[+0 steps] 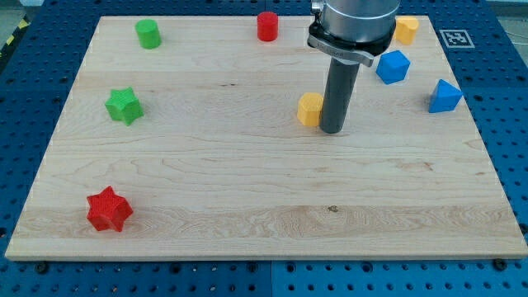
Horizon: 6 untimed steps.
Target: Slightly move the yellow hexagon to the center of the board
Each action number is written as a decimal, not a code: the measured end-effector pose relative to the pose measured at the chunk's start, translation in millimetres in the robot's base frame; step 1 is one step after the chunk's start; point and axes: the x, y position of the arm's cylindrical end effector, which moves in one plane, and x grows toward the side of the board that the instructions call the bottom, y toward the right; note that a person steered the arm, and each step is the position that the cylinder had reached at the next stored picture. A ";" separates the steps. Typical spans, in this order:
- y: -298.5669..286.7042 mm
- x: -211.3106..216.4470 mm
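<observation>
The yellow hexagon (309, 109) lies a little right of the board's middle, in its upper half. My tip (332, 129) stands right against the hexagon's right side, touching it or nearly so. The dark rod rises from there to the arm's grey body at the view's top. The wooden board (247, 190) fills most of the view.
A second yellow block (405, 30) lies at the top right, partly behind the arm. A blue cube (393, 66) and another blue block (445, 96) lie on the right. A red cylinder (267, 26), green cylinder (148, 34), green star (124, 106) and red star (109, 209) lie elsewhere.
</observation>
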 end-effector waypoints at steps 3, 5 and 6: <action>-0.4 -42.0; -0.4 -51.3; -0.4 -56.0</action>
